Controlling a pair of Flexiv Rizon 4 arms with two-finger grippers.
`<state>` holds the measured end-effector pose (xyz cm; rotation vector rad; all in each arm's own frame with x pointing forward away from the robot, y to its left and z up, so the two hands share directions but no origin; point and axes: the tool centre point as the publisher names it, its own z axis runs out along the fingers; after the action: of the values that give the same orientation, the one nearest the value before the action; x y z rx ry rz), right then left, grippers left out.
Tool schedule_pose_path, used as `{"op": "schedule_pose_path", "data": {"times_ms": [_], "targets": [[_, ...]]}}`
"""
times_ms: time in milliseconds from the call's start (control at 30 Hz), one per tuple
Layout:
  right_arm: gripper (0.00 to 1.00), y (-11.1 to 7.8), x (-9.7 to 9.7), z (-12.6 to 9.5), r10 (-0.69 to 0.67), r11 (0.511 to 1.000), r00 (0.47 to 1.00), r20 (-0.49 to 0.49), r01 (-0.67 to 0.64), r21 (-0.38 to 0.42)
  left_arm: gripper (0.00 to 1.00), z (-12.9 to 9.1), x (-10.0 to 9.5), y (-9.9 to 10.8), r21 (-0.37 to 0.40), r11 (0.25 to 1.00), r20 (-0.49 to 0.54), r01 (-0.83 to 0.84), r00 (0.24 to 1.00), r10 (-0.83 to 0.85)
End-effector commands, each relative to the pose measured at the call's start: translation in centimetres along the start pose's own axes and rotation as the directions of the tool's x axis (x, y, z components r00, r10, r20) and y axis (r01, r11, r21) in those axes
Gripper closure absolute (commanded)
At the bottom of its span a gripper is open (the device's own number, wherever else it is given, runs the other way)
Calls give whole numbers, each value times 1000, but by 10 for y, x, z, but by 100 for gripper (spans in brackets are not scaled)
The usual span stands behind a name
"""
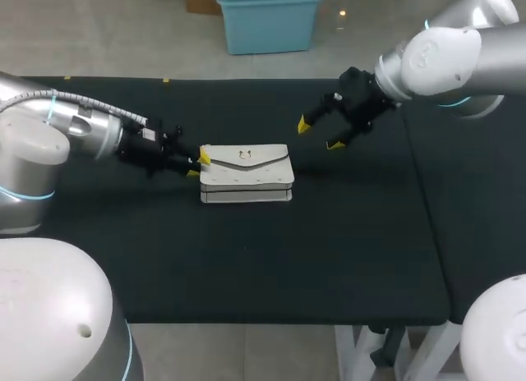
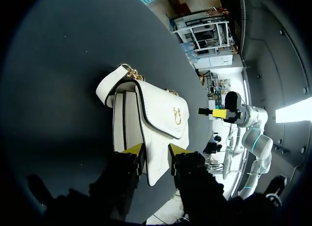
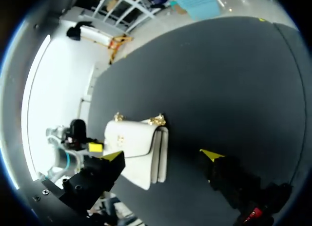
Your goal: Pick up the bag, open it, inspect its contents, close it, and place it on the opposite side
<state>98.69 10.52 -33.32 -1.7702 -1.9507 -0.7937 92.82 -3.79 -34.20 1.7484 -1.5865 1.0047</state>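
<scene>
In the head view, the white bag (image 1: 246, 174) lies flat at the middle of the black tabletop (image 1: 345, 258); the left gripper (image 1: 200, 164) is at its left end, and the right gripper (image 1: 319, 135) is off to its right with fingers spread wide, holding nothing. In the left wrist view, the left gripper (image 2: 155, 150) has its fingers closed on the near end of the bag (image 2: 156, 114), one tip on each side. In the right wrist view, the right gripper (image 3: 162, 155) has its fingers far apart, the bag (image 3: 131, 143) lying ahead of them and apart from both.

The left pincer (image 2: 155, 152) clasps the white bag (image 2: 161, 114) by its end.
</scene>
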Motion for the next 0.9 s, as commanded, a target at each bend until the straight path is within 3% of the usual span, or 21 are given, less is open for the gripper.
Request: {"op": "schedule_pose_path", "data": {"times_ms": [33,367,400,433,467,667,900], "targets": [[0,-4,-4,-4,-1,1000,995,96,3,-22,67,5,-4,-4,-11,1000,16,10,1000,-10],[0,3,-27,-15,10,998,983,184,2,-65,68,16,-11,-5,-33,999,42,34,999,-33],[0,4,-29,-17,6,998,980,200,8,-70,76,16,-11,-6,-32,999,48,35,998,-33],[0,5,-31,-19,3,997,978,208,12,-72,96,17,-11,-7,-30,999,55,34,998,-33],[0,6,-33,-21,-1,997,976,219,19,-77,100,17,-11,-7,-32,999,63,31,998,-29],[0,16,-50,-36,-11,993,944,329,48,-105,100,12,-15,-19,-49,999,122,4,993,2],[0,26,-69,-52,-14,988,896,445,80,-130,100,-10,-30,-42,-68,997,204,-38,978,51]]}}
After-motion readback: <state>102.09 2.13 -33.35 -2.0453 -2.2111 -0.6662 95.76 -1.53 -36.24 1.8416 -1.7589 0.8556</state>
